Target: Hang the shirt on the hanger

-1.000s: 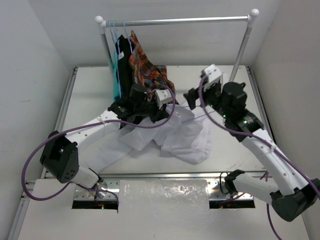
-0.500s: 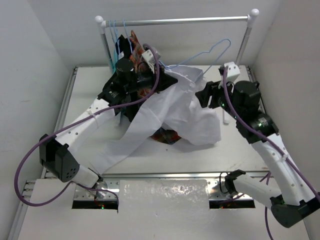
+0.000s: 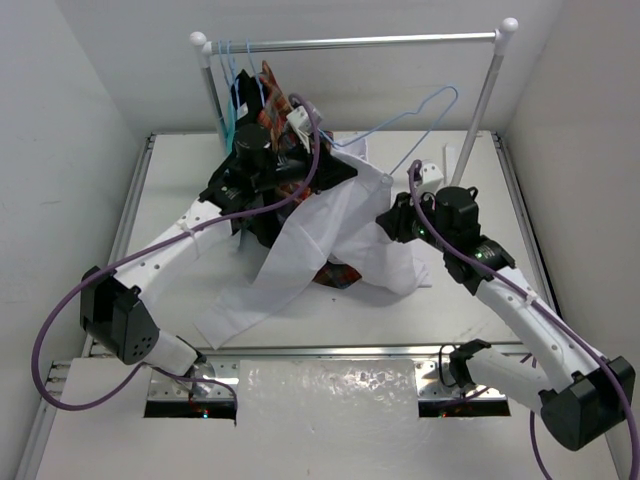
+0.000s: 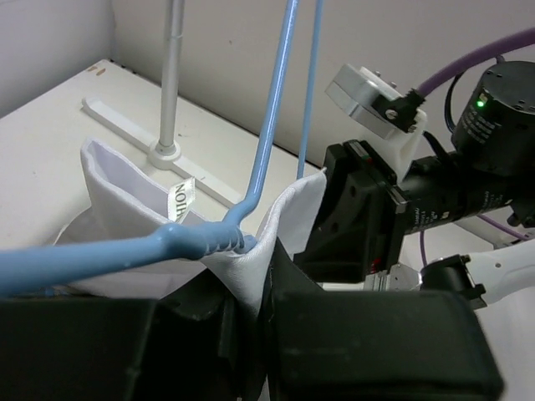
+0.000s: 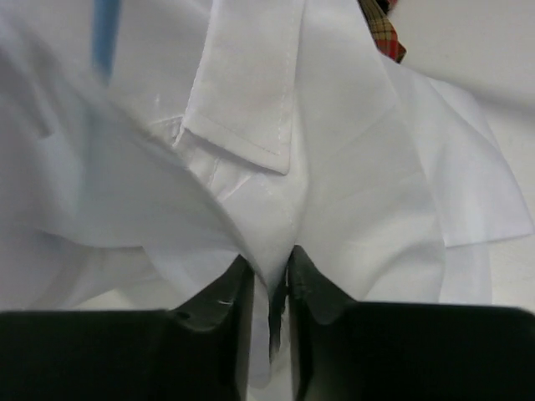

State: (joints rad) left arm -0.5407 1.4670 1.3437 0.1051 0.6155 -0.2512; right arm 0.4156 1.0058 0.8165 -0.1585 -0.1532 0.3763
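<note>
The white shirt (image 3: 330, 225) hangs in the air over the middle of the table, one long part trailing down to the front left. My left gripper (image 3: 330, 172) is raised and shut on a fold of the shirt (image 4: 238, 276), right at the twisted neck of the light-blue hanger (image 4: 196, 241). The hanger (image 3: 400, 115) slants up and right, one shoulder end near the rack's right post. My right gripper (image 3: 388, 220) is closing on another fold of the shirt (image 5: 334, 167) just below the collar (image 5: 247, 92), its jaws pinching cloth at the gripper (image 5: 272, 280).
A clothes rack (image 3: 350, 42) stands at the back, its left end holding black and teal garments (image 3: 236, 115) and a red plaid shirt (image 3: 275, 105) on blue hangers. Plaid cloth (image 3: 335, 273) shows under the white shirt. The rack's right post (image 3: 485, 95) is close to the hanger's shoulder end.
My left arm lifted the shirt and hanger off the table. My right gripper then came in toward the shirt and began closing on a fold below the collar.
</note>
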